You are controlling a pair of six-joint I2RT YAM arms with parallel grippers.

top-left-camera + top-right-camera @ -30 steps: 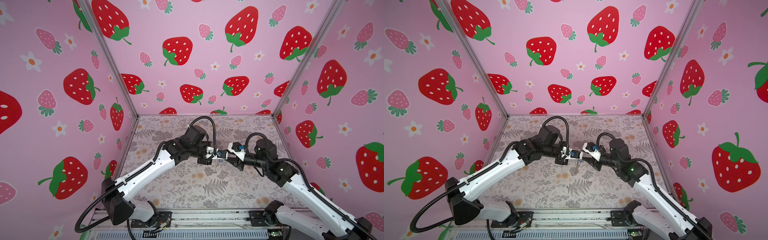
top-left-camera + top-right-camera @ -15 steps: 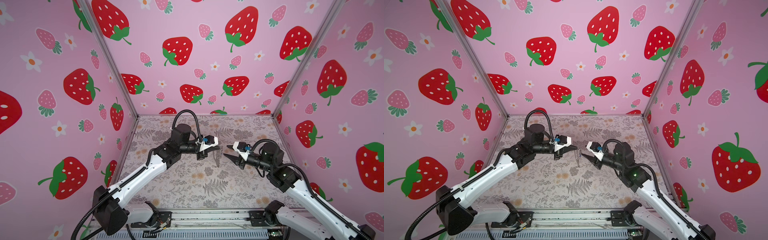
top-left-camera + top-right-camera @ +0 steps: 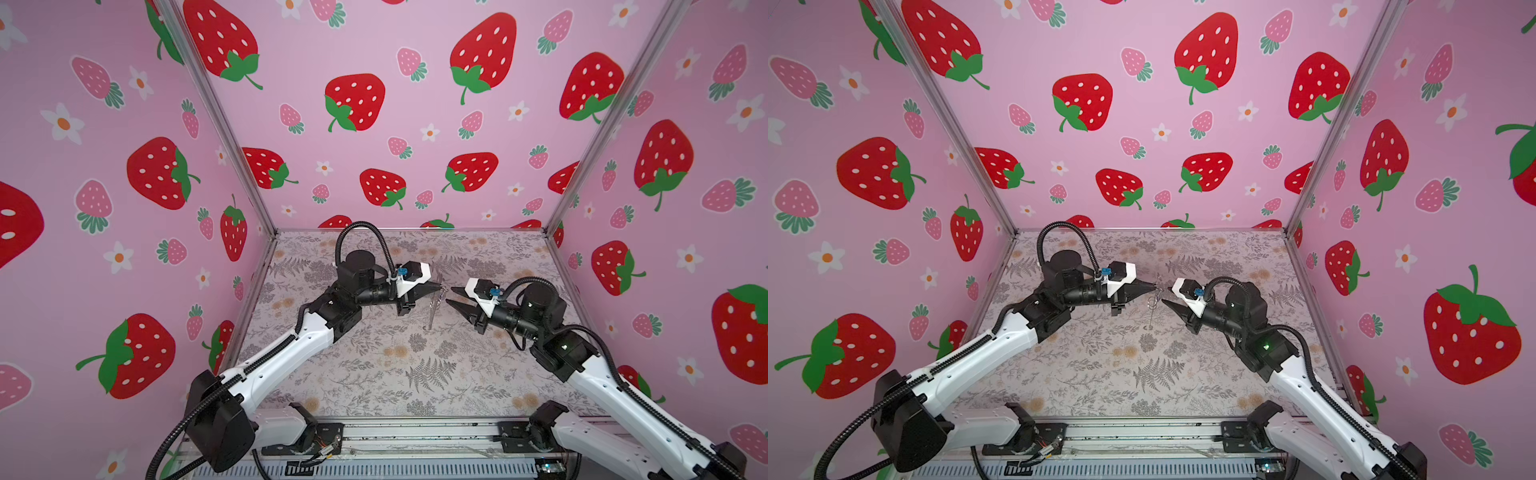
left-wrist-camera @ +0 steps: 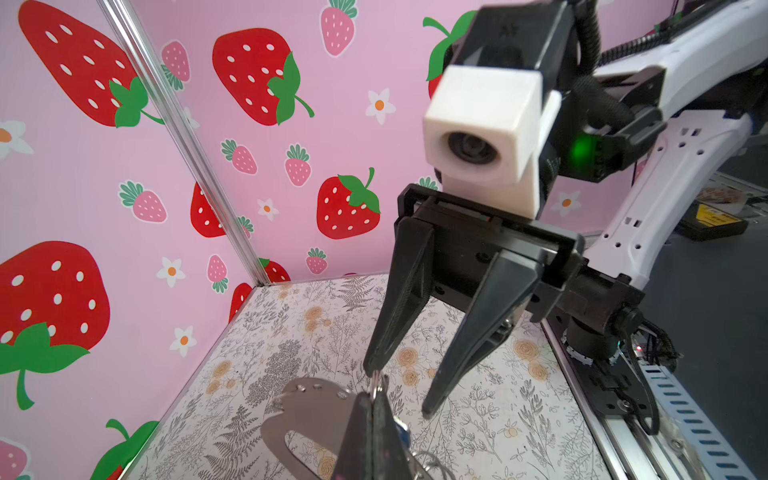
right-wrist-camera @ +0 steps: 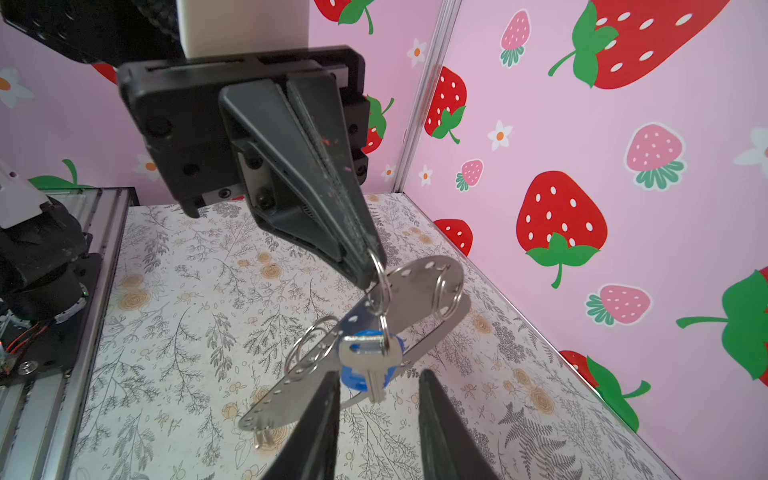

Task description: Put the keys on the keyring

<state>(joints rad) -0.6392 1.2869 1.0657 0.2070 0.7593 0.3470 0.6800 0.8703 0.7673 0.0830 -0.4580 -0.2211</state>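
The keyring (image 5: 419, 286), a grey curved strap with pale dots and several metal rings along one edge, hangs tilted above the middle of the table (image 5: 187, 291). It is suspended by one ring pinched in the closed tips of the left gripper (image 5: 368, 270). The keys (image 5: 370, 361), a silver key against a blue tag, dangle from a ring just below the pinch point, in front of the strap.

There are one silver key (image 5: 368, 361), one blue tag (image 5: 353, 380), one grey keyring strap (image 5: 415, 291) with at least three small metal rings (image 5: 446, 291), and two grippers, the left gripper (image 3: 438, 286) and the right gripper (image 3: 450, 296).
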